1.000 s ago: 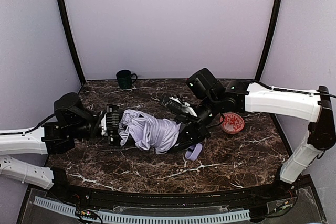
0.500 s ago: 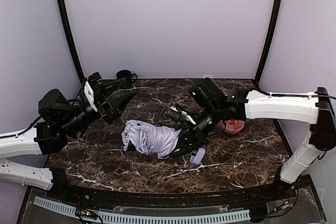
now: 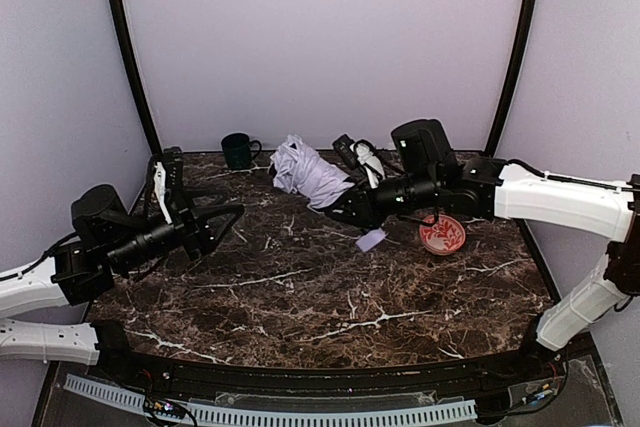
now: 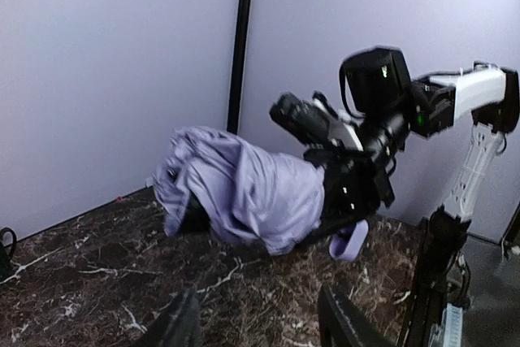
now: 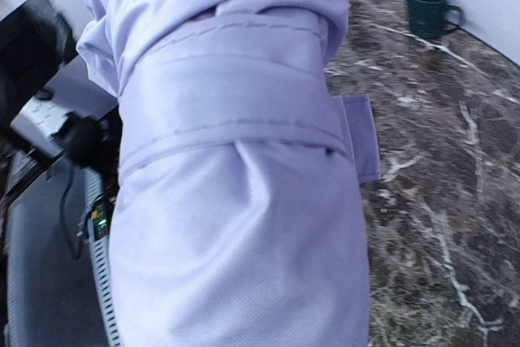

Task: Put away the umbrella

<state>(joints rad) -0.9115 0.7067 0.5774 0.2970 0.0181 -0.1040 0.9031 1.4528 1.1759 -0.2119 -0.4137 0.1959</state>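
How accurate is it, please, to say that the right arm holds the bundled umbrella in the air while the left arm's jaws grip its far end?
One part is wrong: the left arm's jaws grip nothing. The top external view shows them open and empty, well apart from the umbrella, over the left side of the table. The rest holds: the right arm's jaws hold the bundled umbrella in the air.

The dark marble-patterned table (image 3: 330, 297) bears a green mug (image 3: 238, 150) (back left corner) and a red-patterned bowl (image 3: 442, 234) at right.
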